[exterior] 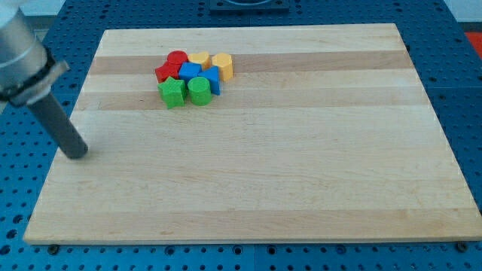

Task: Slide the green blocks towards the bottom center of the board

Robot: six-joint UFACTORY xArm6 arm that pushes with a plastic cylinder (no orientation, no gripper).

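Two green blocks sit side by side in the upper left part of the wooden board (256,181): a green star-shaped block (172,92) on the left and a green cylinder (199,90) on the right. They form the lower edge of a tight cluster. My tip (77,153) rests at the board's left edge, well to the left of and below the green blocks, apart from all blocks.
Above the green blocks lie a red cylinder (177,59), a red block (165,72), two blue blocks (189,72) (213,77), and two yellow blocks (199,59) (223,65). A blue perforated table (459,113) surrounds the board.
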